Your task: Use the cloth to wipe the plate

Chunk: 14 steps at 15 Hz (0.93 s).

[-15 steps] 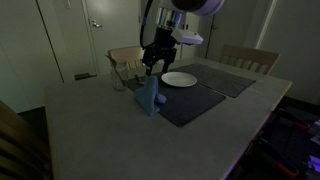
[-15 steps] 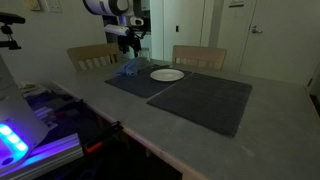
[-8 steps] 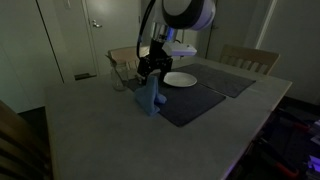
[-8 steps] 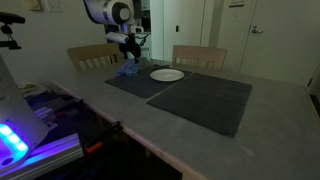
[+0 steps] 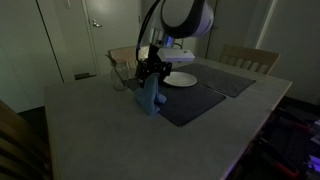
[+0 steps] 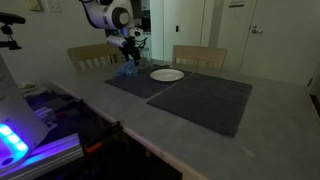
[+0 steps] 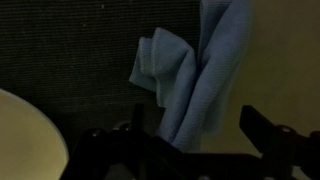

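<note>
A blue cloth [image 5: 150, 98] stands crumpled on the left edge of a dark placemat [image 5: 190, 103], next to a white plate [image 5: 180, 79]. Both also show in the other exterior view: the cloth [image 6: 128, 70] and the plate [image 6: 166, 75]. My gripper [image 5: 150, 72] hangs just above the cloth, also seen from the other side [image 6: 130, 56]. In the wrist view the cloth [image 7: 190, 75] lies between my open fingers [image 7: 195, 140], which do not hold it. The plate's rim [image 7: 20, 135] shows at the lower left.
A second dark placemat [image 6: 205, 100] lies beside the first. Wooden chairs [image 5: 250, 58] [image 6: 198, 56] stand at the far table edge. A clear glass [image 5: 118, 80] stands near the cloth. The room is dim.
My gripper has come down toward the cloth. The cloth and plate have not moved.
</note>
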Available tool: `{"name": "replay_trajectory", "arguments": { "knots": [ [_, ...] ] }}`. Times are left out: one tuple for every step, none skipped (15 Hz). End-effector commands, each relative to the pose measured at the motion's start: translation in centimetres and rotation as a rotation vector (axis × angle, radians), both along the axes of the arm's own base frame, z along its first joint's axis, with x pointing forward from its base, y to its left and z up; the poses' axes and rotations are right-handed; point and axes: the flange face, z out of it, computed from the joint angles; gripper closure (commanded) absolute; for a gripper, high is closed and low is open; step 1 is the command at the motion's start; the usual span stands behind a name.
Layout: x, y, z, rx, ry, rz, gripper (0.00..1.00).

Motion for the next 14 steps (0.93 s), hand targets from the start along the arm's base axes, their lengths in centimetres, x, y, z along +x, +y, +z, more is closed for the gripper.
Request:
{"name": "replay_trajectory", "arguments": {
  "knots": [
    [0.1, 0.1, -0.6, -0.008, -0.023, -0.028, 0.3],
    [0.0, 0.2, -0.7, -0.01, -0.019, -0.029, 0.36],
    [-0.1, 0.3, -0.7, -0.009, -0.015, -0.026, 0.45],
    [-0.1, 0.5, -0.9, -0.012, 0.0, -0.014, 0.51],
    [-0.2, 0.6, -1.0, -0.012, 0.004, -0.006, 0.58],
    [-0.3, 0.6, -1.0, -0.013, 0.007, -0.003, 0.66],
    [-0.4, 0.7, -1.2, -0.012, 0.011, 0.0, 0.73],
    [-0.5, 0.7, -1.3, -0.012, 0.014, 0.003, 0.8],
    [-0.6, 0.8, -1.3, -0.012, 0.019, 0.006, 0.87],
    [-0.6, 0.9, -1.3, -0.007, 0.032, 0.017, 0.94],
    [-0.6, 1.1, -1.2, -0.009, 0.041, 0.03, 0.98],
    [-0.5, 1.2, -0.8, -0.013, 0.05, 0.051, 1.0],
    [-0.4, 1.3, -0.5, -0.015, 0.058, 0.069, 1.0],
    [-0.1, 1.4, 0.2, -0.022, 0.057, 0.098, 0.99]
  ]
}}
